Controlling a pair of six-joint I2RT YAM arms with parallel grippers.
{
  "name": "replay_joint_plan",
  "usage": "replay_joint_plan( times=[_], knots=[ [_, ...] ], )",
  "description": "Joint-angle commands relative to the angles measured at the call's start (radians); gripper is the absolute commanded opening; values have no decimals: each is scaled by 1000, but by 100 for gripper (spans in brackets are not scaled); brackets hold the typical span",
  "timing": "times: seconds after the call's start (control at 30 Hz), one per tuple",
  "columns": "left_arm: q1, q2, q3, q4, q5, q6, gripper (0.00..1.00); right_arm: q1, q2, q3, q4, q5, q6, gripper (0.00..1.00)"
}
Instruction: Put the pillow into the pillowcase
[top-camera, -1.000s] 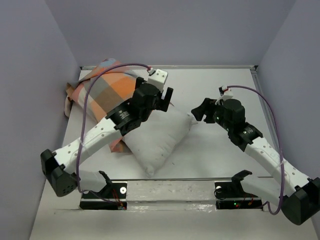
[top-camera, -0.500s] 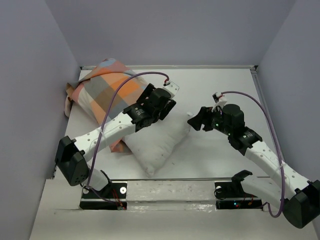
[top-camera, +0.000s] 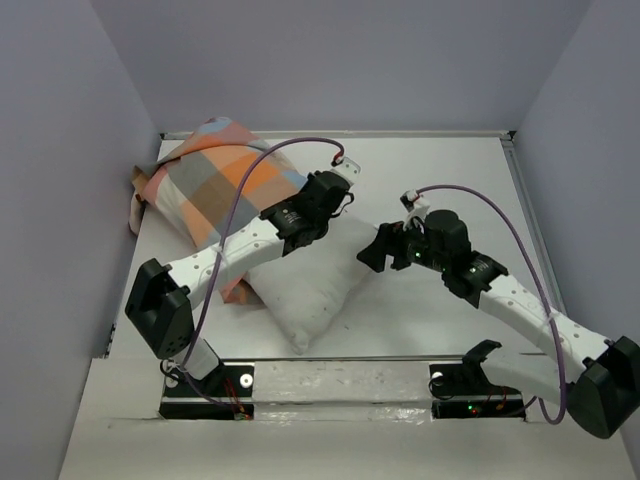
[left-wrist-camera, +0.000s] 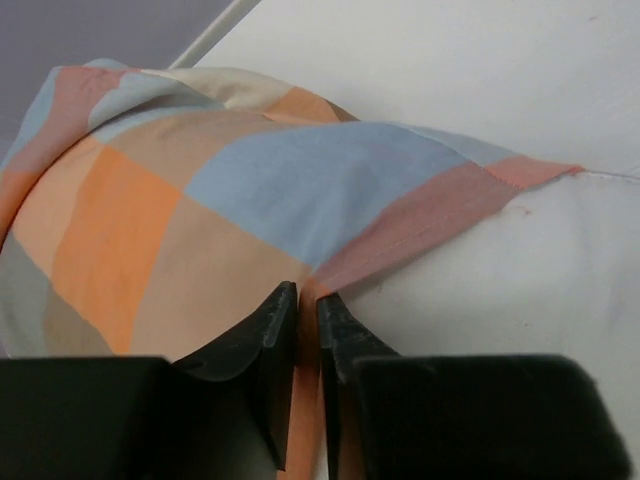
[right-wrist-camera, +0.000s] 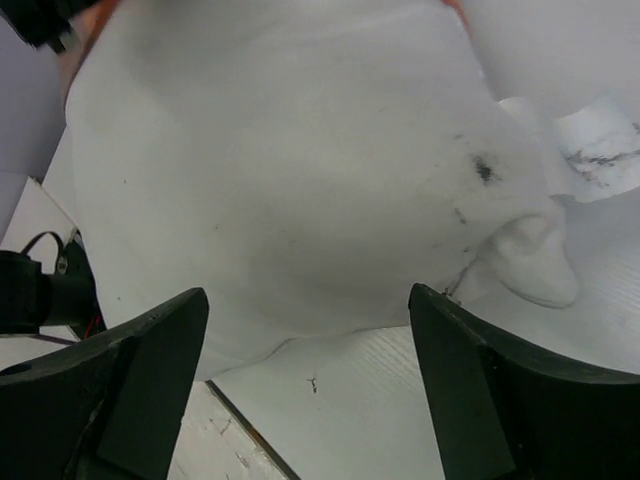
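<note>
the white pillow (top-camera: 310, 285) lay in the middle, near the front. the checked pillowcase (top-camera: 215, 185) covered its far left end. the left gripper (left-wrist-camera: 307, 300) pinched the pillowcase's edge. the right gripper (top-camera: 373, 250) hung wide apart over the pillow's right corner.

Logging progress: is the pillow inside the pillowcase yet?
Partly: the pillowcase covers the far end of the pillow; its near half lies bare.

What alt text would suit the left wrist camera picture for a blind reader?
Two black jaws, nearly closed, pinch the hem of a checked pillowcase in orange, blue and grey-brown, lying against a white pillow at right.
</note>
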Motion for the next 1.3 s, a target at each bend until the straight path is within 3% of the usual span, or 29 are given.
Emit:
replay_joint_plan(
  times=[0.0,0.1,0.2,0.27,0.33,0.37,0.4,0.47,0.53,0.6,0.73,0.77,0.87,1.07,1.27],
  knots=[
    [8,-49,83,55,73,-47,19,99,96,94,33,117,-58,90],
    [8,-59,98,54,116,-88,13,99,205,195,42,179,-75,95],
    [10,-70,114,32,189,-130,6,99,340,275,39,121,-82,96],
    [10,-76,114,28,235,-154,0,99,389,274,80,80,-55,88],
    [10,-85,111,32,335,-207,0,99,435,245,179,-3,-11,71],
    [10,-90,106,46,370,-223,0,99,448,245,208,-31,1,39],
    [10,-95,105,55,415,-239,0,99,457,243,241,-125,17,23],
    [10,-111,109,94,536,-314,0,99,457,245,380,-225,84,0],
    [10,-125,138,104,638,-352,0,99,420,239,535,-302,170,0],
    [10,-135,184,111,724,-418,0,99,379,233,606,-276,205,0],
    [5,-183,230,132,843,-575,0,99,258,174,735,-125,199,0],
    [4,-202,211,176,887,-627,0,99,242,176,707,-15,190,0],
    [-21,-254,201,192,908,-670,0,74,329,156,679,107,165,0],
    [-73,-244,229,244,1009,-811,0,17,587,180,694,57,288,0],
    [-99,-211,241,348,1052,-912,0,7,607,92,706,123,281,0]
  ],
)
